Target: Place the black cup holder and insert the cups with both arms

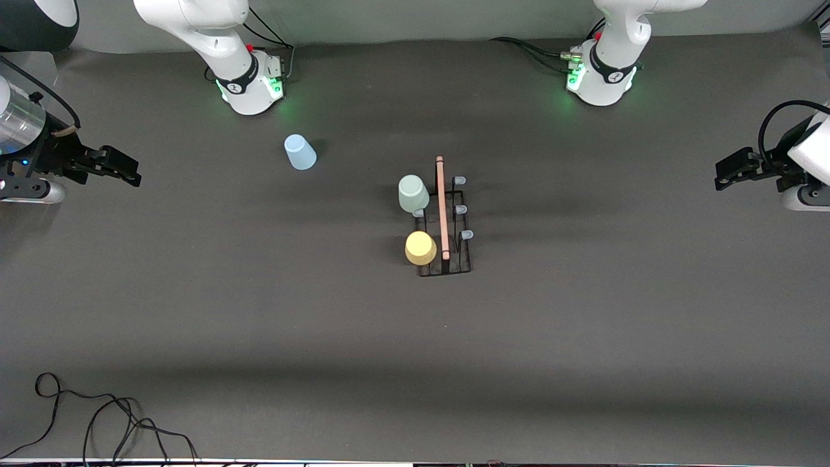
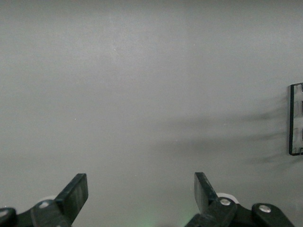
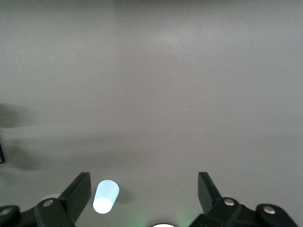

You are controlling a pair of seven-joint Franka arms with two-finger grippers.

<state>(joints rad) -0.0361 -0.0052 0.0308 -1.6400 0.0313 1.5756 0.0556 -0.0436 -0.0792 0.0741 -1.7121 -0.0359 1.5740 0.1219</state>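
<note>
The black cup holder (image 1: pixel 445 224) stands mid-table, its wooden rod handle (image 1: pixel 442 207) on top. The pale green cup (image 1: pixel 413 193) and the yellow cup (image 1: pixel 421 248) sit upside down on pegs on its side toward the right arm's end. The pale blue cup (image 1: pixel 299 152) stands upside down on the table near the right arm's base; it also shows in the right wrist view (image 3: pixel 106 196). My right gripper (image 1: pixel 123 170) (image 3: pixel 144 182) is open and empty, up at the right arm's end. My left gripper (image 1: pixel 731 171) (image 2: pixel 139 182) is open and empty at the left arm's end. The holder's edge (image 2: pixel 296 125) shows in the left wrist view.
Three bare capped pegs (image 1: pixel 461 209) stand on the holder's side toward the left arm's end. Loose black cables (image 1: pixel 97 421) lie at the table's near corner on the right arm's end. The arm bases (image 1: pixel 253 84) (image 1: pixel 600 78) stand along the table's edge farthest from the front camera.
</note>
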